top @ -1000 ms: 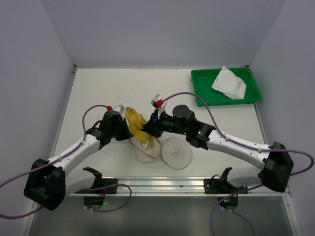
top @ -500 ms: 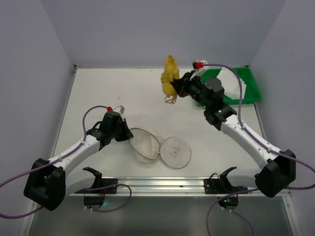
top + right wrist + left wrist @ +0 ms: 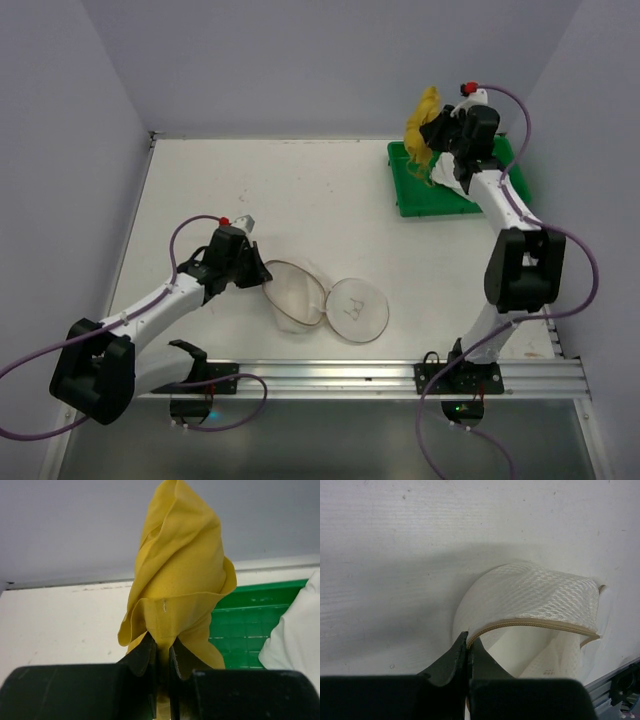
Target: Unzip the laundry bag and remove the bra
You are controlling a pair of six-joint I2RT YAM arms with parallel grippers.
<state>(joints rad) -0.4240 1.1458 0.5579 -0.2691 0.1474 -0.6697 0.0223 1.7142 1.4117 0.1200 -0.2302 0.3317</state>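
Yellow bra (image 3: 175,580) bunched, lower end hidden behind right gripper (image 3: 161,649), laundry bag (image 3: 535,600) part-hidden

In the right wrist view the lower part of the bra (image 3: 175,580) disappears behind the dark body of the right end effector (image 3: 161,647) that pinches it, so its straps and its full shape cannot be made out. The bra also covers the left part of the green tray (image 3: 250,615), and the white cloth (image 3: 295,630) lying in it is cut by the right edge. In the left wrist view the near part of the laundry bag (image 3: 530,600) is hidden behind the left end effector (image 3: 468,642) (only the zip rim comes out of its pinch). The rail (image 3: 620,685) in the corner is blurred and cut off. From the top camera the black drawing (image 3: 352,310) on the bag is too small to read.
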